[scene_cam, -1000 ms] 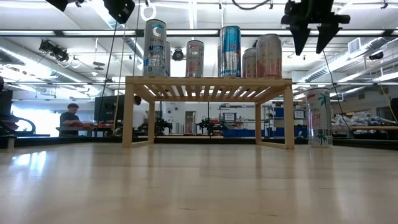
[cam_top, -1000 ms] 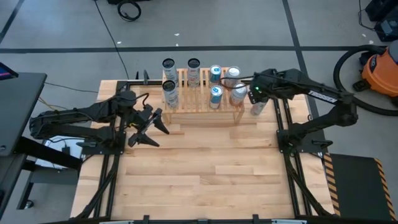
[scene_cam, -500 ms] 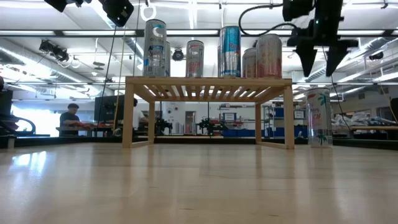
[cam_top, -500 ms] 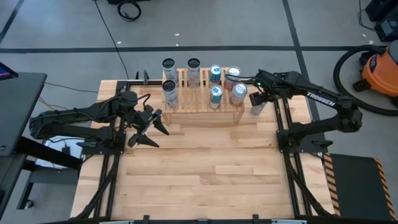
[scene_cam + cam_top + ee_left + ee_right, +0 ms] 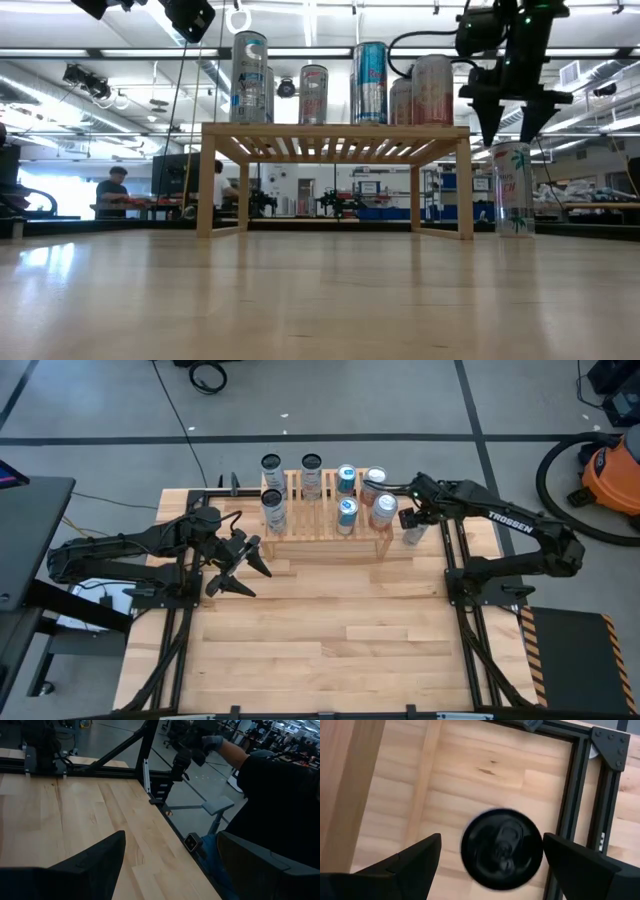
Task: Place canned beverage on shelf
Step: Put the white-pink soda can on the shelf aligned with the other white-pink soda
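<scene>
The can point(image 5: 513, 188) was seen standing upright on the table point(image 5: 330, 630), just beside the shelf point(image 5: 335, 140) at its right end, not yet on the slats. The right gripper point(image 5: 511, 128) was positioned directly above it, fingers spread wide and pointed down, w/ tips at about the can's rim level; no contact could be confirmed. In the right wrist view the can top point(image 5: 501, 848) was framed between the two fingers point(image 5: 412, 860), w/ a clear gap only on the left side, nothing gripped. Seven other cans point(image 5: 347, 512) were already set on the shelf. The left gripper point(image 5: 240, 565) was held over the table's left part, well apart from the shelf, fingers spread, empty.
</scene>
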Tool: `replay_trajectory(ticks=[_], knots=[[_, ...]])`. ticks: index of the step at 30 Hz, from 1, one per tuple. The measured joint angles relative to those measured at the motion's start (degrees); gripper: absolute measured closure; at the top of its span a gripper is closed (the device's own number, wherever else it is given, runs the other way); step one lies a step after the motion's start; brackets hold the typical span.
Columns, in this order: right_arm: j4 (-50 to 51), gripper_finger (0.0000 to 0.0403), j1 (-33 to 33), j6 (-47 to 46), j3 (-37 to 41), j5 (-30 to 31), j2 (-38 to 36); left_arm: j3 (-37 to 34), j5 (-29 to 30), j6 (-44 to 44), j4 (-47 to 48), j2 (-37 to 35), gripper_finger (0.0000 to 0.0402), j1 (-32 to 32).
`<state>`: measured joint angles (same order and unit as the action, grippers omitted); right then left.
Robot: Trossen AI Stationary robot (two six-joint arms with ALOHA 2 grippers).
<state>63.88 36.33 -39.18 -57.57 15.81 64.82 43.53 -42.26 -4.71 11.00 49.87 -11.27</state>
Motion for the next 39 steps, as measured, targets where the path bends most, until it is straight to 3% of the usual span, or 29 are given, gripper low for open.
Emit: replay_trajectory(ticks=[16, 25, 33, 39], knots=[[-0.95, 0.0057, 1.32, 3.32, 2.82, -0.91, 0.02, 0.00, 0.00, -0.03, 0.00, 0.00, 0.0084, 0.00], [-0.86, 0.0139, 1.32, 5.60, 2.82, -0.81, 0.03, 0.00, 0.00, 0.00, -0.02, 0.00, 0.0084, -0.02], [-0.55, 0.0141, 1.34, 8.25, 2.49, -1.57, 0.04, 0.00, 0.00, 0.00, -0.02, 0.00, 0.0084, -0.02], [3.66, 0.0141, 1.34, 10.69, -3.04, -2.52, 0.15, 0.00, 0.00, -0.02, -0.04, 0.00, 0.0084, -0.01]])
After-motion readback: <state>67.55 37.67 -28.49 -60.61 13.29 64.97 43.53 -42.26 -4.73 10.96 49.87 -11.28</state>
